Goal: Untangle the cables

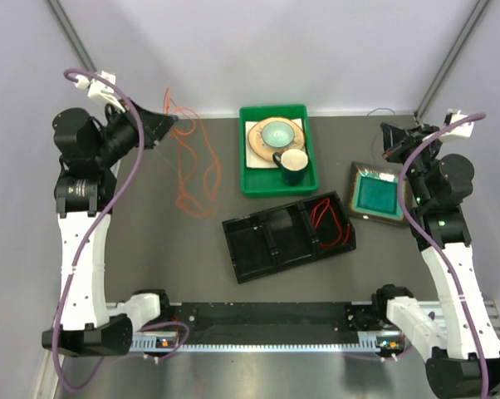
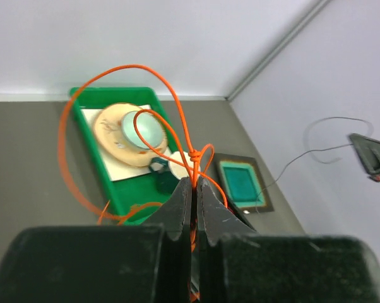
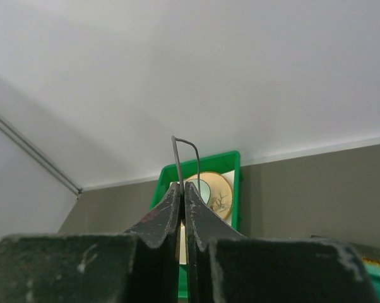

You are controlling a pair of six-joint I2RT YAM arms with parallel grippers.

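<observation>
My left gripper [image 1: 170, 122] [image 2: 195, 184] is raised at the back left and shut on the orange cable [image 1: 188, 170] [image 2: 179, 117]. That cable loops up in front of the fingers and hangs down to a loose pile on the table. At the back right, my right gripper [image 1: 390, 138] [image 3: 183, 187] is shut on a thin grey cable [image 3: 187, 149], whose short bend sticks up above the fingertips. In the left wrist view the grey cable [image 2: 316, 149] curls out from the right gripper [image 2: 370, 155]. A red cable [image 1: 328, 219] lies coiled in the right compartment of the black tray [image 1: 256, 242].
A green bin [image 1: 275, 109] at the back centre holds a plate with a pale bowl [image 1: 272, 135] and a dark mug [image 1: 291, 165]. A square teal dish [image 1: 376, 194] sits at the right. Walls stand close behind and on both sides.
</observation>
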